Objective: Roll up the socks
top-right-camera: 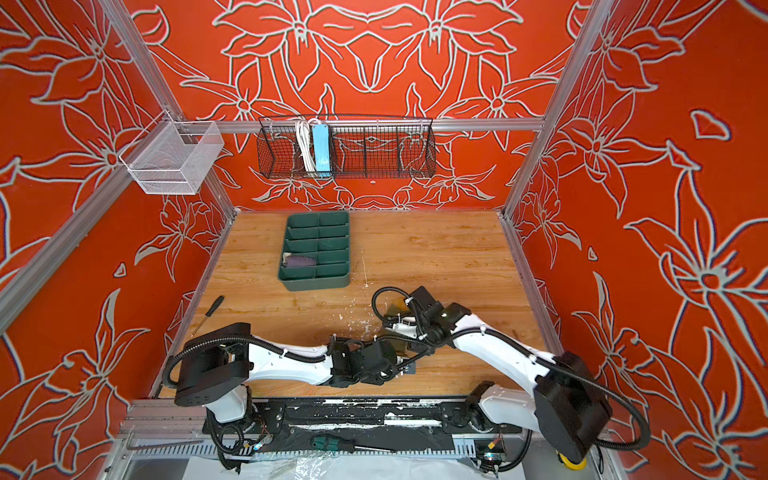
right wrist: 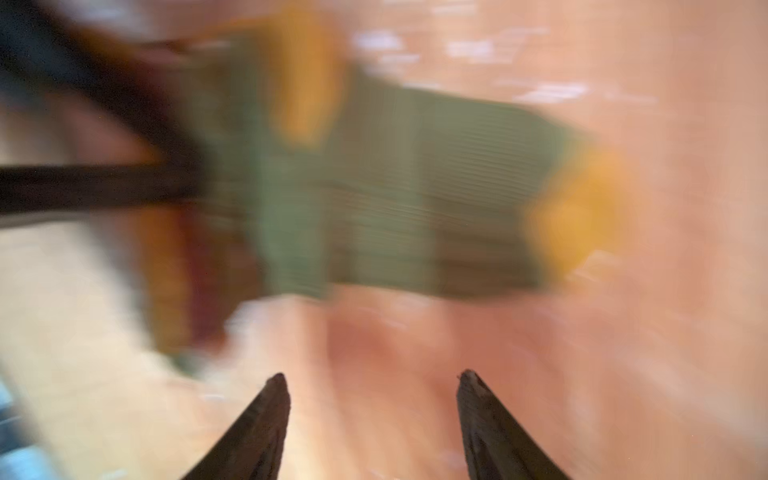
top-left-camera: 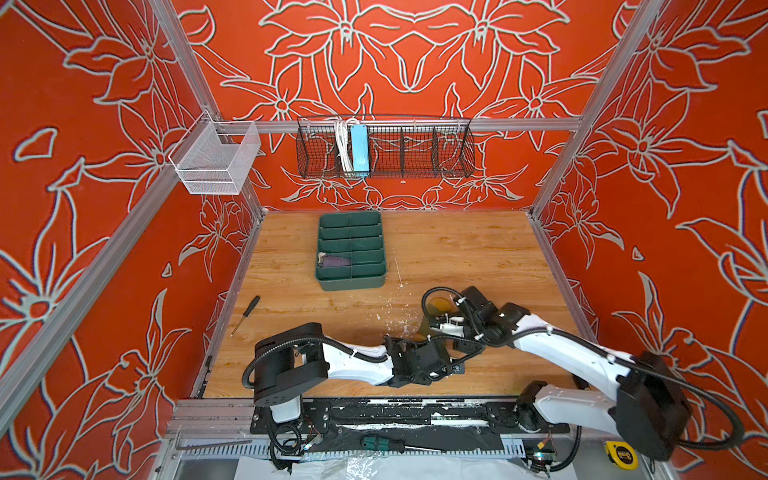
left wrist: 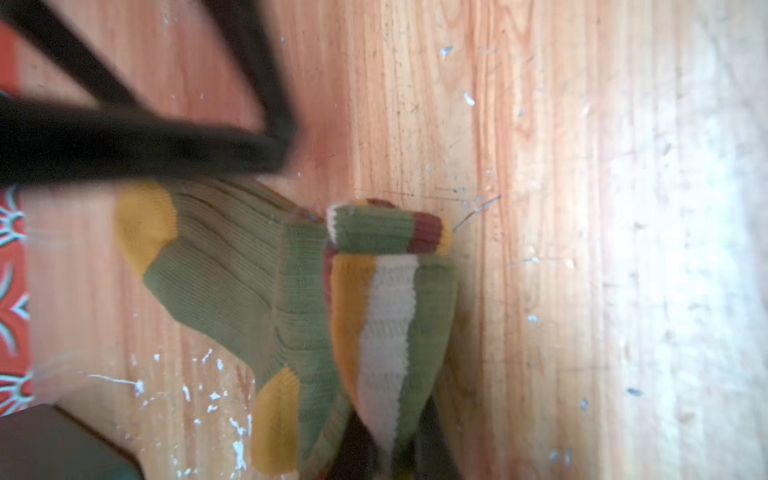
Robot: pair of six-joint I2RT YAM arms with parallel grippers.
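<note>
Tabletop (left wrist: 540, 166) | olive sock (left wrist: 232, 270) (cuff folded) | toe opposite left end effector (left wrist: 392, 440)

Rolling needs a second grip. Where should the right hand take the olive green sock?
On the olive green sock, probably the mustard toe: it lies flat and free on the table, opposite the striped cuff pinched in the left hand. Come from above, beyond its tip, spanning its width.

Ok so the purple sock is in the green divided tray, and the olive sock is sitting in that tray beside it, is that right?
Not quite. The purple sock is in the green tray, but the olive sock is not in it. The left wrist view shows the olive sock lying partly folded on the wooden table, outside the tray.
</note>
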